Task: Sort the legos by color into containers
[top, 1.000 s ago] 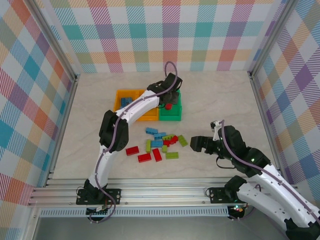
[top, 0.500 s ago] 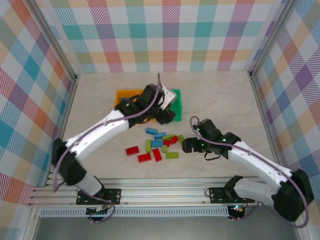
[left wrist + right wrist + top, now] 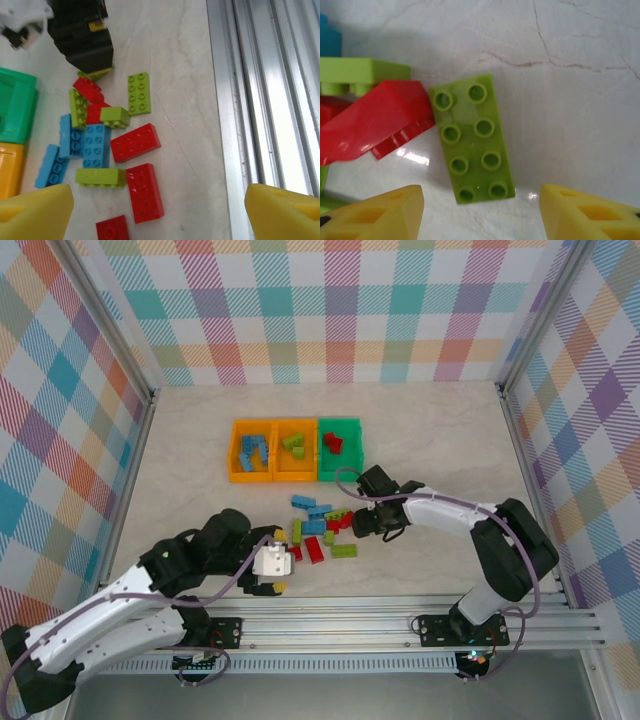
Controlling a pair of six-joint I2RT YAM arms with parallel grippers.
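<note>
On veined stone-look tabletop (image 3: 580, 75), glossy studded rectangular legos (image 3: 472, 145).

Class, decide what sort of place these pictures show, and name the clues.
Probably a robot lab test cell: plaid panels on aluminium framing wall in a table, a left arm and right arm are bolted at its near edge, and legos lie beside three containers.

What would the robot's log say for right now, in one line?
left gripper: open, near pile | right gripper: open, over lime green brick | containers: some legos inside | loose legos: unsorted on table
</note>
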